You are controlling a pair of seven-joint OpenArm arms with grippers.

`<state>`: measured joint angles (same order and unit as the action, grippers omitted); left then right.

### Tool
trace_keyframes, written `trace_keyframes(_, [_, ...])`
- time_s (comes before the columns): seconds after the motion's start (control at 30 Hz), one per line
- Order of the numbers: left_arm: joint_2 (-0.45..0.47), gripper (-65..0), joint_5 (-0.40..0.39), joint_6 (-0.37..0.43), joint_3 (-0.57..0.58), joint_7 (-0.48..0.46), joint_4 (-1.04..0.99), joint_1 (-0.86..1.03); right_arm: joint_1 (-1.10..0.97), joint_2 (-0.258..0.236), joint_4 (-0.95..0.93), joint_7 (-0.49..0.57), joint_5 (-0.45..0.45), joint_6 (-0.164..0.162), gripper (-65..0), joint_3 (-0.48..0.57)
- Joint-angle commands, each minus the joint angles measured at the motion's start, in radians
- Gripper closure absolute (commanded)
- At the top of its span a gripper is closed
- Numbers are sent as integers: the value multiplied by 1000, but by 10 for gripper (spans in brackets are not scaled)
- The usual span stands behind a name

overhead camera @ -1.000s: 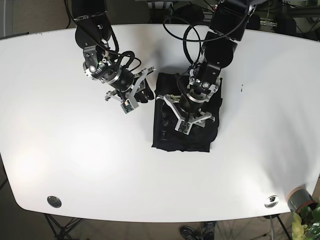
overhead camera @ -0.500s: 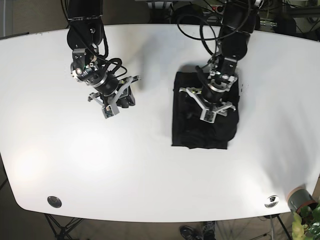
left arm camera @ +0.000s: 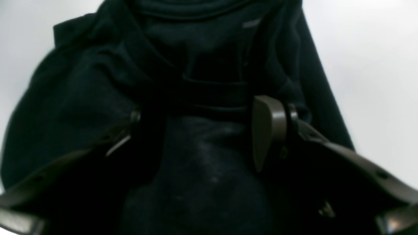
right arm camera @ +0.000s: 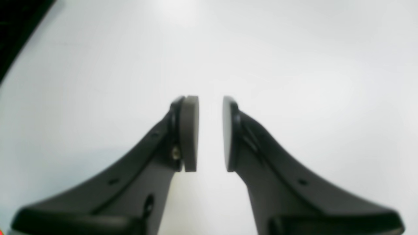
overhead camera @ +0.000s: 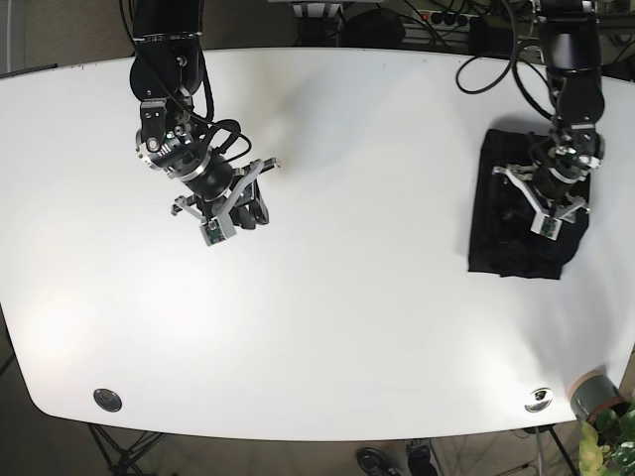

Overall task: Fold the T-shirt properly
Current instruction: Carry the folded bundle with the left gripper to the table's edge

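Folded black T-shirt (overhead camera: 516, 218), right of frame: soft, light, best pinched at a layered edge; left gripper (overhead camera: 552, 205) spread over it, right gripper (right arm camera: 210, 133) slightly parted, empty.

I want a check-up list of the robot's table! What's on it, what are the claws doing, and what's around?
Surface: white table, bare across the middle.
Job's things: black T-shirt folded into a compact bundle near the table's right edge in the base view.
Clutter: two round metal fittings set in the table's near corners.
Grippers: left claw pressed on the T-shirt, pads apart with cloth between them; right claw over bare table, holding nothing, pads slightly apart.
Cables: black cables loop along both arms.
Surroundings: potted plant by the near right corner; shoes under the near edge.
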<state>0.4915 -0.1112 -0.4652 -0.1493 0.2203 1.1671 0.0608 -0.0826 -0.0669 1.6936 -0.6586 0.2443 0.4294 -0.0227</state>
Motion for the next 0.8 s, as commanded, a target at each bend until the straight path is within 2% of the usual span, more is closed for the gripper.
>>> trace_keyframes(0.0, [97,-374,89,6,-5,120,-109,-8,11,-4,70,23,17,6,-116,-3])
trace_keyframes(0.17, [209,-374,87,-45,-6,66,-310,-88,8,-4,93,23,16,3,-116,-3])
trace_keyframes(0.37, [302,-374,87,-91,-6,-88,-481,-117,-19,-6,116,24,16,0,-116,-3])
trace_keyframes(0.57, [332,-372,84,-139,-11,-131,-430,-118,-39,-6,113,30,14,-2,-116,-3])
trace_keyframes(0.67, [333,-372,54,-157,-74,-131,-347,-112,-41,-7,115,30,14,-2,-116,-3])
trace_keyframes(0.77, [330,-372,14,-159,-134,-129,-269,-102,-41,-35,116,46,14,-2,-116,-3])
